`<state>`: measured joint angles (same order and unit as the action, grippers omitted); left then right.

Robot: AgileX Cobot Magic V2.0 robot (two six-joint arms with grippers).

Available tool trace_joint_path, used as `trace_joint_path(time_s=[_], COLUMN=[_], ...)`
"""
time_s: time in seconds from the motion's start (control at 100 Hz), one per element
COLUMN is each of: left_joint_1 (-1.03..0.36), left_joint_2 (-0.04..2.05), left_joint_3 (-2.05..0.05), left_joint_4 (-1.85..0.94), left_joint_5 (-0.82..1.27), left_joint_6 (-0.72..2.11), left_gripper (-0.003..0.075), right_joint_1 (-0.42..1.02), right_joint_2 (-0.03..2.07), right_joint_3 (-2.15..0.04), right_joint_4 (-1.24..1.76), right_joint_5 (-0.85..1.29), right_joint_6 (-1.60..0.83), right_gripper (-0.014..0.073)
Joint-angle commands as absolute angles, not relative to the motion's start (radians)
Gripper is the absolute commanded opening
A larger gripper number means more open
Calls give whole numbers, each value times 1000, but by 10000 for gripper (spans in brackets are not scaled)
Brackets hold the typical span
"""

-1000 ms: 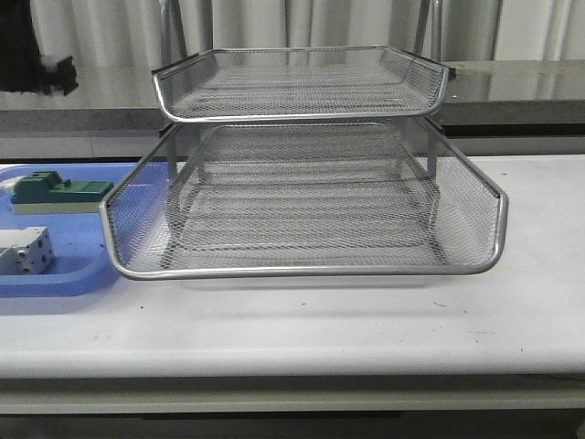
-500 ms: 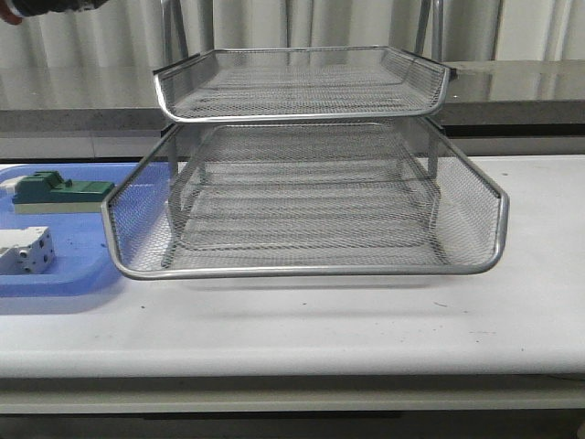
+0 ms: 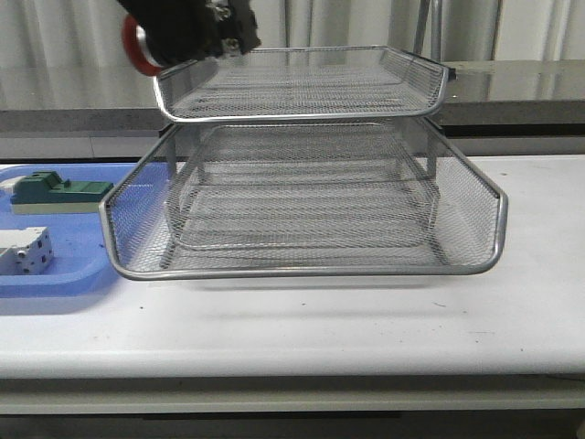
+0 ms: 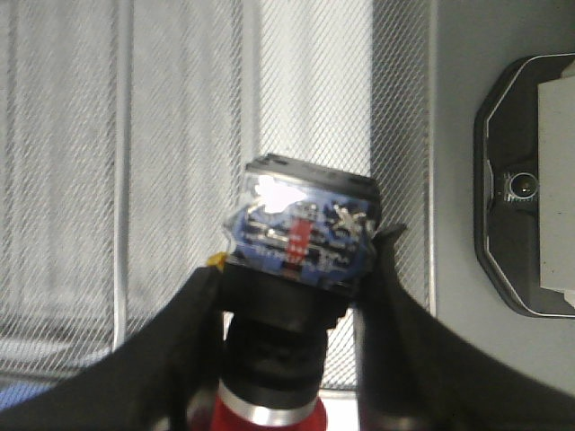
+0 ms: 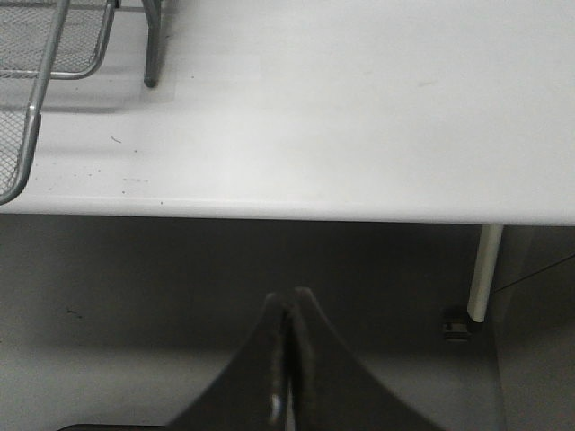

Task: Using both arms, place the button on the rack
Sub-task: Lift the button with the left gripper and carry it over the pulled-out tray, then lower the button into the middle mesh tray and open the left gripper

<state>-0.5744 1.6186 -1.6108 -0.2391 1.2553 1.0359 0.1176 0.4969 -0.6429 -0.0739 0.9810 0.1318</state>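
I see the button (image 4: 301, 238) with its red head, silver collar and blue-black block in my black left claw (image 4: 296, 359). The rack (image 3: 306, 197) is silver mesh; the table (image 3: 366, 320) white, the tray (image 3: 64, 274) blue.

We seem to be in a lab or test room set up for robot trials. A plain white table (image 3: 366, 329) carries a silver wire-mesh rack (image 3: 302, 197), and to the left of the rack a blue plastic tray (image 3: 55, 279) holds a green block (image 3: 59, 192) and a white block (image 3: 26, 250). Beyond the gripper run a grey counter (image 3: 73, 91) and pale curtains (image 3: 82, 32).
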Motion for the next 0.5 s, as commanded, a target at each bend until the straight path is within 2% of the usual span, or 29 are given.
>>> trace_joint_path(time_s=[0.0,0.29,0.49], left_joint_1=[-604,-643,-664], left_joint_2=[1614,1723,1787], left_joint_3=[-1637,-1637,-1639], left_joint_4=[-272,-291,-306], left_joint_5=[1207,1049,1013], left_joint_6=[1021,1021,1021], left_gripper=[-13,-13,-12], right_joint_1=[117,117,117], right_joint_2=[497,497,497], right_joint_3=[-677,-677,-677], right_joint_4=[-88,-88,-88], right_joint_5=[930,930,930], right_joint_6=[132,132,132], right_gripper=[-70,-70,-70])
